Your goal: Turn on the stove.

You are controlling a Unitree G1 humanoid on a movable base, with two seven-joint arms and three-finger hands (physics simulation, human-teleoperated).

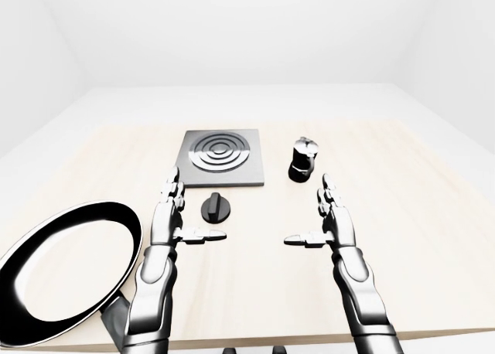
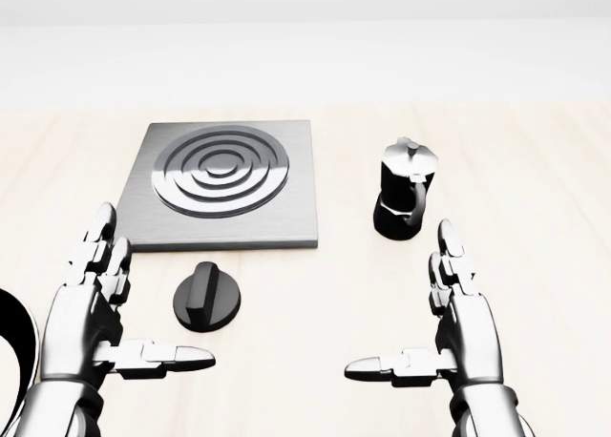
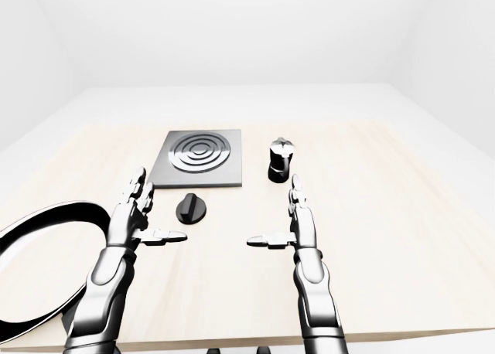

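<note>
Head view, middle: grey square metal stove plate with raised rings [image 2: 221,184], lying flat on the pale wooden table [image 2: 544,284]. Any sign of the control? (Spotter)

Round black knob with a straight ridge [image 2: 208,299], at 6 o'clock of the plate, just beside its lower edge but not touching it. Untouched so far, by the look of it. (Operator)

And the hands? (Spotter)

Left hand [image 2: 81,327] at 8 o'clock of the knob, near it: fingers spread and pointing toward 12, thumb stretched out sideways, holding nothing. Right hand [image 2: 468,332] at 4 o'clock of the knob and well apart from it, spread the same way and equally empty. (Operator)

Anything nearby worth minding? (Spotter)

Black-and-silver moka pot [image 2: 405,200], upright at 3 o'clock of the plate and at 12 o'clock of the right hand. Also a black frying pan with a white inside [image 1: 66,269] at 9 o'clock of the left arm in the left-eye view. (Operator)

Likely trouble from here? (Spotter)

Probably three fingers slipping off that narrow ridge, or shoving the whole knob across the table instead of twisting it, should it prove loose. Also tipping the pot by reaching up with the right hand, or catching the pan rim with the left elbow. Safer to close gently on the ridge with the left. (Operator)
</note>
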